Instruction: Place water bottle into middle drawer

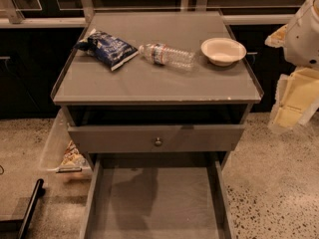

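Note:
The water bottle [167,55] lies on its side on the grey cabinet top [149,83], white cap pointing left, between a blue snack bag and a white bowl. The middle drawer [154,198] is pulled wide out at the bottom of the view, and its flat grey floor is bare. My gripper [291,101] hangs at the right edge of the view, beside the cabinet's right side and well apart from the bottle. It holds nothing that I can see.
A blue snack bag [107,48] lies left of the bottle and a white bowl [223,50] right of it. The top drawer front with a round knob [158,142] stands slightly out. A clear plastic bin [62,151] sits on the floor at the left.

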`<state>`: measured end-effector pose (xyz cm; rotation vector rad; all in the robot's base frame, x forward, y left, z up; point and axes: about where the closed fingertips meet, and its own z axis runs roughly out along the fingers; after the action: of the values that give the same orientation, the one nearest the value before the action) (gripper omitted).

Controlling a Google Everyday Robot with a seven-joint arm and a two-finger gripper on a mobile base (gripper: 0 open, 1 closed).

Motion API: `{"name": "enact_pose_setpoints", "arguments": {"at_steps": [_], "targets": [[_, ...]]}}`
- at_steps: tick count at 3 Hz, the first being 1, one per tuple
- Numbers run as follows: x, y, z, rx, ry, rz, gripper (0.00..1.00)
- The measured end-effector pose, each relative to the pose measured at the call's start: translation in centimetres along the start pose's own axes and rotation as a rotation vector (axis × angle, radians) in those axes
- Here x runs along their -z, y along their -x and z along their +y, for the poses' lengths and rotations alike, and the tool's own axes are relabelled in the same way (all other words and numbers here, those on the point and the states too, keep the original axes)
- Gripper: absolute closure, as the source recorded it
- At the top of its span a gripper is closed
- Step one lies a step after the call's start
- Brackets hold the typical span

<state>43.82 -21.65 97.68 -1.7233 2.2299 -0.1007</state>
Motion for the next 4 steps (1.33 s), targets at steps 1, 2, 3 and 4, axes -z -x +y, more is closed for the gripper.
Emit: {"name": "enact_pose_setpoints", "arguments": {"at_steps": [1, 2, 3, 4], "targets": [[0.0, 0.0, 0.0, 0.0, -0.001, 0.0, 0.0], [-1.0, 1.5, -1.9, 0.033, 0.0, -0.031, 0.0], [-2.6, 4.1, -4.6, 0.081, 0.005, -0.09, 0.0], [-3.9, 6.1, -7.7, 0.134, -0.018, -0.138, 0.0]]}}
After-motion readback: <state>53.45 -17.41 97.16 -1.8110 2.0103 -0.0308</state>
